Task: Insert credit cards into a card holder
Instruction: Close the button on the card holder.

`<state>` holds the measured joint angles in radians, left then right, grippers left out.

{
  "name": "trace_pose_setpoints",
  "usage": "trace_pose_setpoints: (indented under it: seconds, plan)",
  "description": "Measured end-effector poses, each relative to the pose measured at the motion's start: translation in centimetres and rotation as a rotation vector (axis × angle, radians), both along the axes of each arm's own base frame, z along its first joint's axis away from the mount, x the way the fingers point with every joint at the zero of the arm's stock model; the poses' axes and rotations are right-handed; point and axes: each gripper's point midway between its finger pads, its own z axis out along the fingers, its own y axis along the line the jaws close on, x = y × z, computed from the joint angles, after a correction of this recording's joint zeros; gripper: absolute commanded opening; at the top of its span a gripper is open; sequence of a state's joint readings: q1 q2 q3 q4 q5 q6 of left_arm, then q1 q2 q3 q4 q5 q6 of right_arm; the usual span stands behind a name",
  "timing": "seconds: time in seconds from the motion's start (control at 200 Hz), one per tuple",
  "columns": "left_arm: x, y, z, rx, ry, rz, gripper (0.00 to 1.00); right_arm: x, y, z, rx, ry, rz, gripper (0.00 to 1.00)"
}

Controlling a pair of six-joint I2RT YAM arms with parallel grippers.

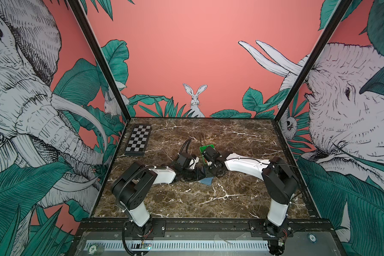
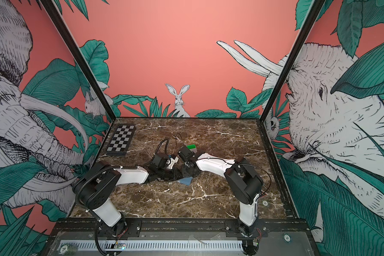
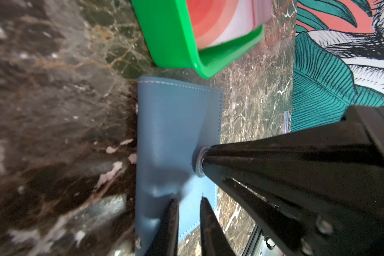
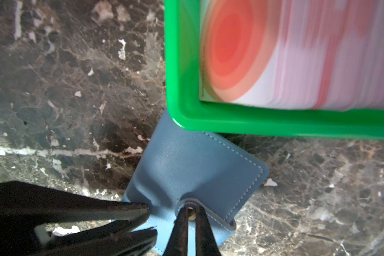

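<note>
The slate-blue card holder [image 3: 175, 124] lies closed on the marble, close to a corner of the green tray [image 3: 169, 40]. In both top views only a blue corner of the card holder [image 1: 205, 181] [image 2: 185, 181] shows under the two wrists. My right gripper [image 4: 190, 209] is shut on its snap tab [image 4: 187, 202], pinching it at the rounded end. My left gripper [image 3: 189, 200] is nearly closed on the holder's edge, one finger denting the front cover. The credit cards [image 4: 286, 55], pale with a red-orange circle, stand stacked in the tray.
The green tray [image 1: 206, 147] [image 2: 191, 146] sits just behind both wrists and almost touches the holder. A checkerboard [image 1: 139, 139] lies at the back left. Black frame posts and printed walls close in the marble table [image 1: 208, 199].
</note>
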<state>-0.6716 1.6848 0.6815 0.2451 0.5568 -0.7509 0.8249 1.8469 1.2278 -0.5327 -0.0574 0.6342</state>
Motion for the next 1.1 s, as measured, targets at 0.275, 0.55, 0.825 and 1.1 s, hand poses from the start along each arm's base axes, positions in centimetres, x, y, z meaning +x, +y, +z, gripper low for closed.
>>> trace_pose_setpoints:
  seconds: [0.275,0.55,0.825,1.1]
  plan:
    - [0.0,0.0,0.01,0.0,0.0,0.0,0.21,0.12,-0.14,-0.13,-0.02,0.002,0.001,0.08]
    - [0.0,0.0,0.01,0.0,0.0,0.0,0.21,0.15,-0.12,-0.13,-0.037,0.005,0.008,0.08]
    - [0.0,0.0,0.01,0.0,0.0,0.0,0.21,0.11,-0.12,-0.21,-0.048,0.008,0.009,0.08]
    - [0.01,-0.01,0.01,-0.001,0.0,0.0,0.21,0.14,-0.07,-0.23,-0.059,0.013,0.01,0.07]
